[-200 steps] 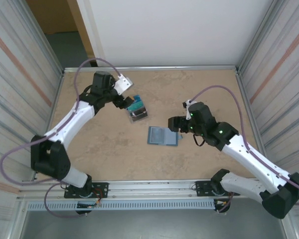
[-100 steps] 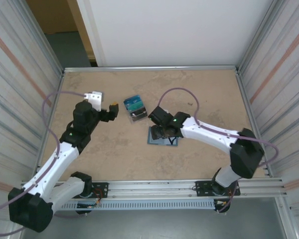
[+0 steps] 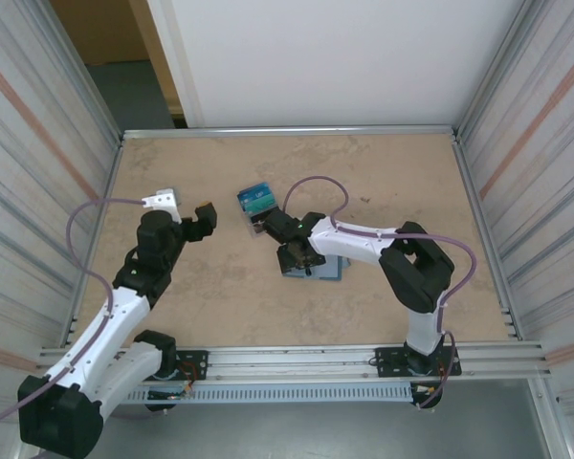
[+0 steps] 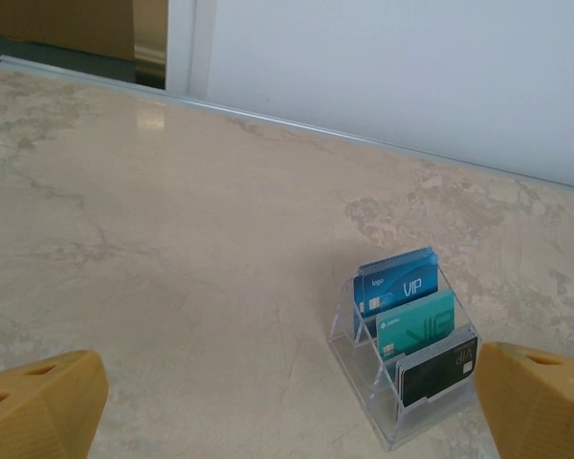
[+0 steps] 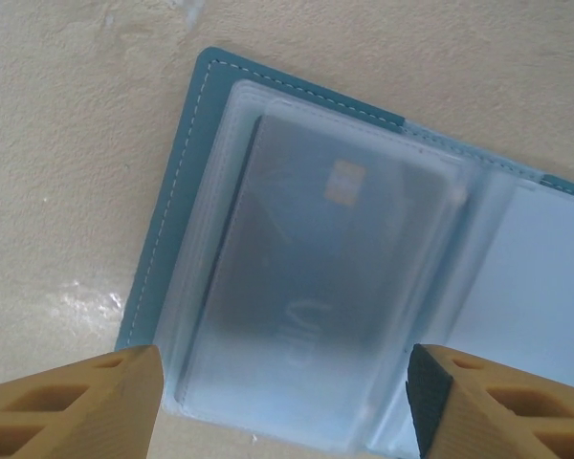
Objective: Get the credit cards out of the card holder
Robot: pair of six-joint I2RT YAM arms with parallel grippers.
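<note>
Right hand (image 5: 282, 406) over open card holder (image 5: 168, 239), card (image 5: 306, 306) in sleeve

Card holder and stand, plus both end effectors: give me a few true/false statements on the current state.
1. The card holder lies open on the table. True.
2. A card sits inside its clear pocket. True.
3. The right end effector is shut on that card. False: its fingers stand apart on either side of the pocket and hold nothing.
4. The clear stand holds a single card. False: it holds three rows of cards, one blue, one teal and one dark.
5. The left end effector is open and holds nothing. True.
</note>
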